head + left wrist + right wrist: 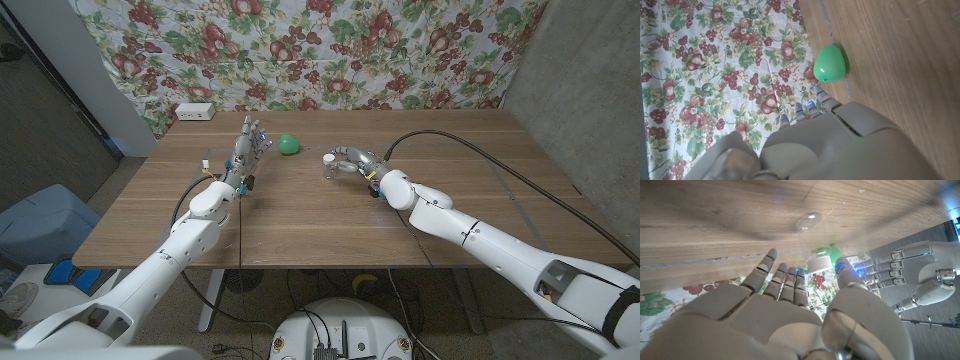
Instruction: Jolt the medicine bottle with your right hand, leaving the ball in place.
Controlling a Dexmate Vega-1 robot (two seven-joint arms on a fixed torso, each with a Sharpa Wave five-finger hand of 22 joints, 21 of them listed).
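Note:
The medicine bottle (329, 164), small and clear with a white cap (819, 262), stands upright near the table's middle. My right hand (352, 160) is just to its right, fingers (785, 277) spread and curved toward it, with the bottle between thumb and fingers; I cannot tell if they touch. The green ball (289, 144) (830, 64) (835, 254) lies on the wood farther back and to the left of the bottle. My left hand (247, 146) (910, 275) stands beside the ball on its left, fingers (810, 106) straight and apart, holding nothing.
A white power strip (195, 112) sits at the table's back left edge. The floral cloth (330, 50) hangs behind the table (450, 190). A black cable (480, 145) runs across the right side. A blue bin (40, 215) stands on the floor to the left.

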